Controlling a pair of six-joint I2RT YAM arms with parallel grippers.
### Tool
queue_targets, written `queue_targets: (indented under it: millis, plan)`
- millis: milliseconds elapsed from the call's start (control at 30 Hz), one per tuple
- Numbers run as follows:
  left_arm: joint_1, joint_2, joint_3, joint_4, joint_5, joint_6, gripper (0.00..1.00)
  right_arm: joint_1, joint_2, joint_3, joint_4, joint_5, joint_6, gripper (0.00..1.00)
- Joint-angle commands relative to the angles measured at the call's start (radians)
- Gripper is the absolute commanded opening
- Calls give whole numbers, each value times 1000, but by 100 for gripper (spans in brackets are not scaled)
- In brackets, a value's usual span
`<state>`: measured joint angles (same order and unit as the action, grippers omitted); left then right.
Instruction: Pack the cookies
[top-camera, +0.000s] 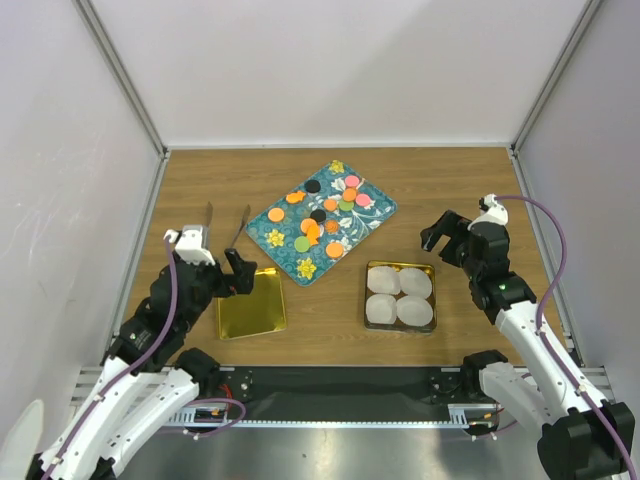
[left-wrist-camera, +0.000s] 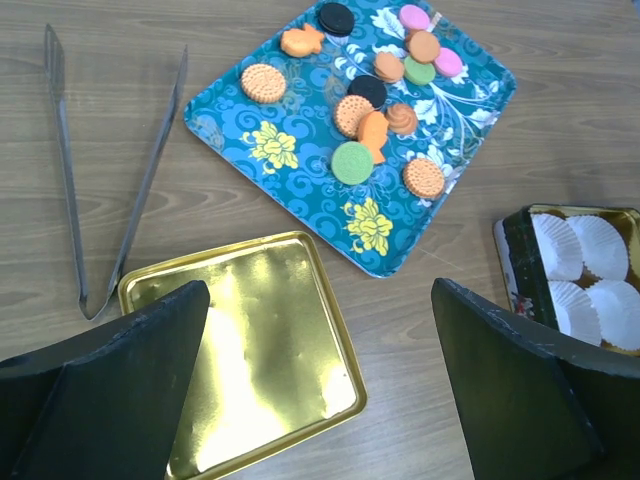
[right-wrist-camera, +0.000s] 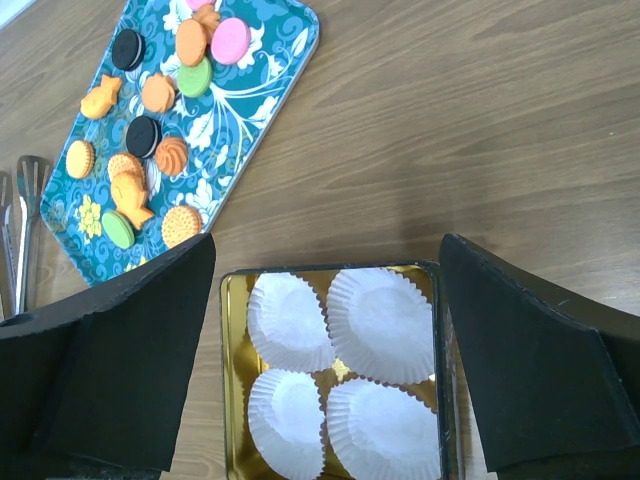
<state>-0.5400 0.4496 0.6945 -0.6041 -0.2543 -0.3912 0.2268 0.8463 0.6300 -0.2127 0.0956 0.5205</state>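
Observation:
The cookies lie scattered on a teal floral tray at the table's middle: small discs, mostly orange, with some green, pink and black ones. An open tin to the tray's lower right holds several white paper cups. My left gripper hangs open over a gold lid with nothing between its fingers. Above the tin, my right gripper also stands open, and it holds nothing.
Metal tongs lie on the wood left of the tray, above the gold lid. White walls close in the table on three sides. Bare wood shows between lid and tin.

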Motion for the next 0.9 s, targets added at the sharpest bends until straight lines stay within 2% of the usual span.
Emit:
queue_targets:
  millis: [0,133,300,400,433,533,700,867]
  plan:
    - [6,24,17,15,-48,-6,100,-1,2,45,18,-10,-13,100]
    - [6,93,46,-25,-158,-54,100,-3,5,54,12,-11,-28,100]
    - [60,234,63,-26,-163,-49,100,-3,28,60,12,-40,-28,100]
    - [233,334,54,12,-48,-31,100,-3,46,62,10,-68,-30,100]
    - [330,359,53,44,33,-22,100,-3,51,60,9,-74,-31,100]
    - [432,475,77,98,101,-14,100,-4,46,54,13,-82,-28,100]
    - [480,710,151,125,121,-3,100,-7,31,57,3,-80,-34,100]
    - [489,845,232,113,37,37,100,-12,20,48,1,-86,-31,100]
